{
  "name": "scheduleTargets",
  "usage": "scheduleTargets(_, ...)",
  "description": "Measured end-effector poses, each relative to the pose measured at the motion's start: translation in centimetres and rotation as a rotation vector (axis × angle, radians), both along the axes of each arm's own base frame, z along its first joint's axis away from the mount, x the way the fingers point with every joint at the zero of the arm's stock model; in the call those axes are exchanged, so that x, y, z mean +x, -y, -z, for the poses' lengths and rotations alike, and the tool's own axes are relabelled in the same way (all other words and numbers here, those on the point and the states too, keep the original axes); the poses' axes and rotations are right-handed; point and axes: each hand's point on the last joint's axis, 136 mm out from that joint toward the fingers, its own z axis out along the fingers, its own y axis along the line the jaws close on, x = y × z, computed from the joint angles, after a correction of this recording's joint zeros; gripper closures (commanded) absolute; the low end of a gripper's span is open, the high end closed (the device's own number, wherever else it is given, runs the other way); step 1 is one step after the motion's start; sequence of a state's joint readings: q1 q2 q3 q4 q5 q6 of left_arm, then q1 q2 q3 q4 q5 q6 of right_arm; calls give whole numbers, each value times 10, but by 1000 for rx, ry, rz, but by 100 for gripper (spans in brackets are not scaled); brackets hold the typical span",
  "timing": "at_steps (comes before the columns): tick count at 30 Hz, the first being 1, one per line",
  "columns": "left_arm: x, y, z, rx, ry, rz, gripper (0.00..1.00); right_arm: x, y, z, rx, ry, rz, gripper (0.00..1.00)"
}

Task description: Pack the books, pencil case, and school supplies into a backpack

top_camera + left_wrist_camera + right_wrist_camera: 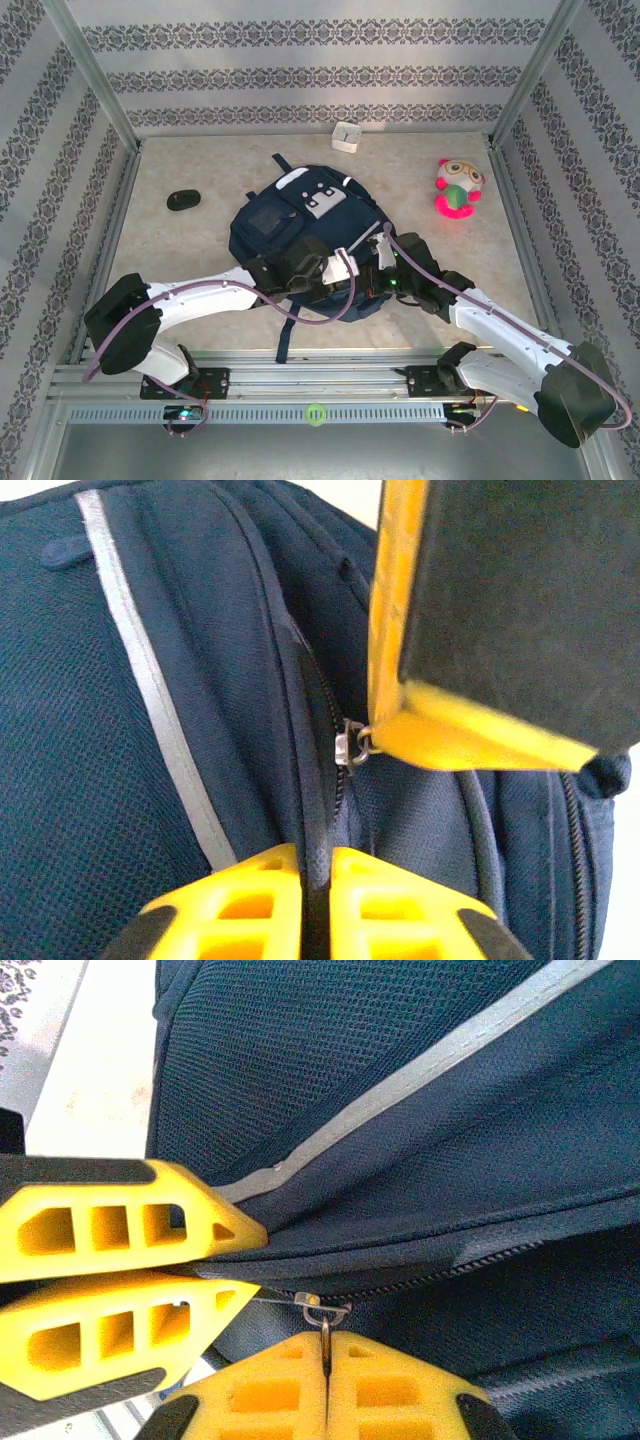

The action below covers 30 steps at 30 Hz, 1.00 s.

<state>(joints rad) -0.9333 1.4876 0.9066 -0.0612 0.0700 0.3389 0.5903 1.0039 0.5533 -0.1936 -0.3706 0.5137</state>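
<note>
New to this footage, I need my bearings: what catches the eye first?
The navy backpack lies mid-table. At its near edge the right gripper holds the zipper pull while the left gripper pinches the fabric beside it. A bright pink-and-green plush toy sits far right.

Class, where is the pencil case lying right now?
In the top view, the pencil case sits at the far edge of the table, just beyond the backpack, left of the plush toy.
</note>
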Motion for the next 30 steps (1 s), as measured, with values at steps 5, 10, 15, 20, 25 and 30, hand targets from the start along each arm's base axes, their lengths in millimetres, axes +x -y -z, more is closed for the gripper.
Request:
scheduleTargets(5, -5, -4, -6, -98, -38, -19, 99, -1, -6, -2, -16, 49, -29, 100)
scheduleTargets(10, -6, -3, -8, -129, -63, -30, 100, 2, -5, -1, -35, 75, -27, 84)
scheduleTargets(15, -5, -2, -10, -146, -72, -33, 100, 3, -4, 5, -55, 67, -26, 80)
scheduleTargets(20, -5, -2, -11, -149, -74, -33, 100, 3, -4, 6, -64, 75, -32, 100)
scheduleTargets(25, -3, -6, -13, -151, -65, -20, 100, 3, 0, 3, -69, 89, -28, 100)
scheduleTargets(30, -8, -25, -18, -139, -47, 64, 100, 12, 21, -6, -58, 103, 25, 100)
